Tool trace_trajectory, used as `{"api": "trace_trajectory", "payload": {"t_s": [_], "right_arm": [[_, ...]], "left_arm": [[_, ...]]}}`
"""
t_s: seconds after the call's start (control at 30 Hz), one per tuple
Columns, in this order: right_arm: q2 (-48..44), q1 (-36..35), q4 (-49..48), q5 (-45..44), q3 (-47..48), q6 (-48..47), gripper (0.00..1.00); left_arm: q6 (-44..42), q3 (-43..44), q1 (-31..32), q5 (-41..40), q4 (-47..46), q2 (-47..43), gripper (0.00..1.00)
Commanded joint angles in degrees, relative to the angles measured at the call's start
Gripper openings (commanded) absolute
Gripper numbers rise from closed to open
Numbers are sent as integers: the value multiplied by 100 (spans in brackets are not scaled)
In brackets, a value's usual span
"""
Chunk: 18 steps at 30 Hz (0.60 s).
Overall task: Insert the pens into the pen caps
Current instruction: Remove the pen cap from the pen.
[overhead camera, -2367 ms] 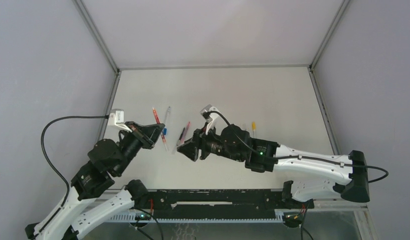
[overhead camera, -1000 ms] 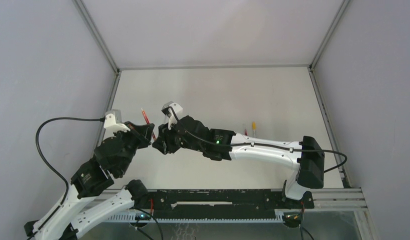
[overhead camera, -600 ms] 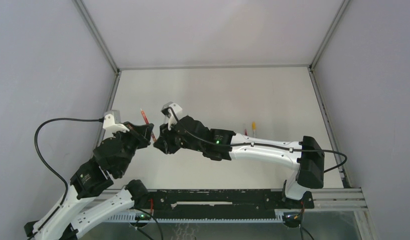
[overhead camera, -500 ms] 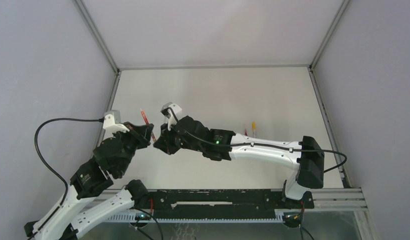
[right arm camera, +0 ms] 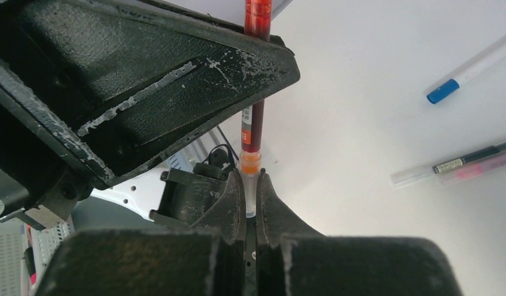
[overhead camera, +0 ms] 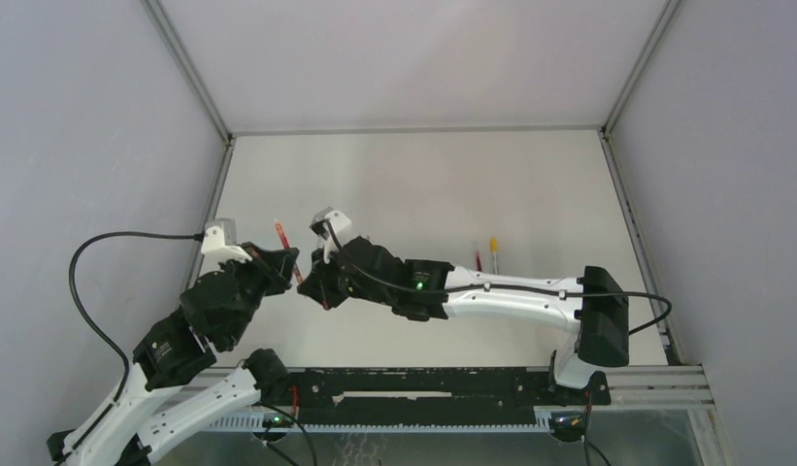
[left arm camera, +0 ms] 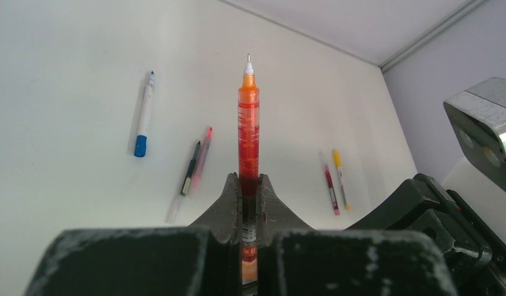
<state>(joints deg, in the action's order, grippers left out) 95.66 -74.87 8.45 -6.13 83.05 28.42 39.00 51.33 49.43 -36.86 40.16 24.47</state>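
My left fingers (left arm camera: 227, 206) pinch the red pen (left arm camera: 248, 123), leaving its writing tip free, while my right fingers (right arm camera: 230, 206) nip its tail, probably to steady it.

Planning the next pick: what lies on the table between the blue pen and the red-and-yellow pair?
The black pen and pink pen, lying side by side, as the left wrist view shows.

Its needle tip bared, an uncapped orange-red pen (left arm camera: 248, 132) is pinched along the barrel by the left end effector (left arm camera: 248, 180) and at its clear tail by the right end effector (right arm camera: 250, 179). A blue-ended pen (left arm camera: 143, 114), a black pen (left arm camera: 190, 172) beside a pink pen (left arm camera: 202, 157), and a red pen (left arm camera: 329, 185) beside a yellow pen (left arm camera: 340, 179) lie on the desk (left arm camera: 65, 74).
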Motion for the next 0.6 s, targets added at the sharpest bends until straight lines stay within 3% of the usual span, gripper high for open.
{"api": "trace_trajectory", "payload": {"t_s": [0.0, 0.27, 0.57], "right_arm": [[-189, -438, 507, -44, -538, 63, 0], [-398, -1172, 358, -256, -1388, 659, 0], [-226, -1577, 206, -345, -1548, 980, 0]], "left_arm": [[-58, 282, -3, -85, -375, 65, 0], [-126, 448, 1, -223, -452, 76, 0], [52, 448, -3, -410, -463, -20, 0]]}}
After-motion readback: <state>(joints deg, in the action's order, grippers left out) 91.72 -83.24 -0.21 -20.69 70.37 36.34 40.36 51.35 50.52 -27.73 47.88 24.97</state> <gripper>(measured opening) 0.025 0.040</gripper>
